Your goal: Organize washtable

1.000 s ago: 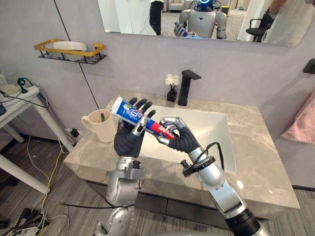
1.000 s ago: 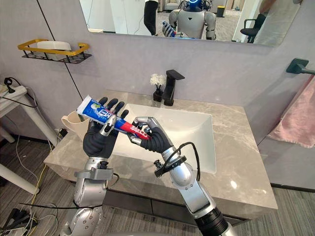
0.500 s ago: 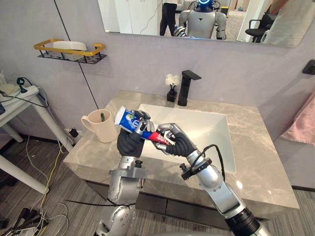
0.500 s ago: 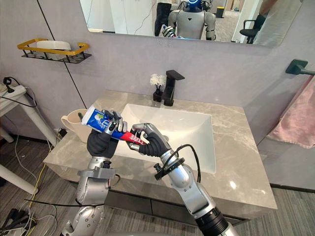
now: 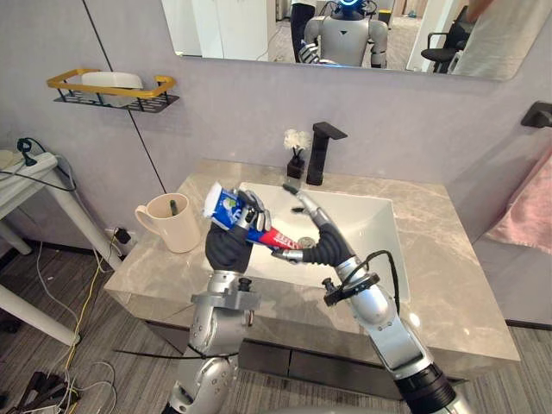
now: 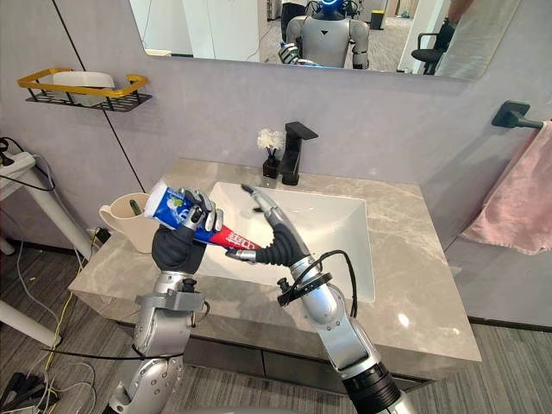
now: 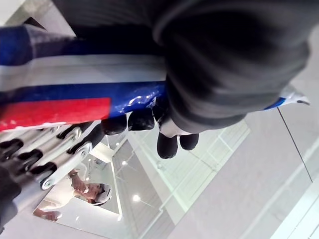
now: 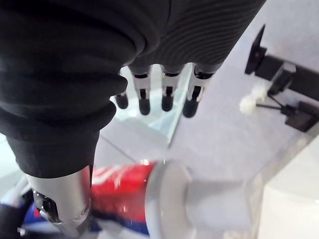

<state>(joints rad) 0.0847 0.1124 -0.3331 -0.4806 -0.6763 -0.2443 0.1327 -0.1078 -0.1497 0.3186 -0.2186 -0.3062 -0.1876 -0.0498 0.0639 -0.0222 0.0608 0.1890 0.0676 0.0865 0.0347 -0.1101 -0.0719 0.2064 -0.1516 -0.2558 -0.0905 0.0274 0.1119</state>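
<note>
Two hands met over the front-left rim of the basin (image 5: 366, 220). L hand (image 5: 226, 248) was raised, its palm toward the camera, fingers (image 5: 252, 207) curled tight round a toothpaste tube (image 5: 226, 207). The tube, blue-white at the flat end & red toward the cap, slanted down from upper left to lower right, held in the air above the desk (image 5: 440, 276). R hand (image 5: 321, 246) sat just beside the tube's cap end w/ fingers straight & stretched toward the black faucet (image 5: 319, 153), gripping nothing. In R wrist view the white cap (image 8: 167, 199) lay close by the thumb (image 8: 60, 199); contact there couldn't be told. A cream mug (image 5: 168, 226) w/ sth green inside stood on the desk's left part, left of the tube. A small vase of white flowers (image 5: 297, 148) stood just left of the faucet. A black-&-gold wall shelf (image 5: 112, 90) carried a white bar; a pink towel (image 5: 522, 211) hung at far right
</note>
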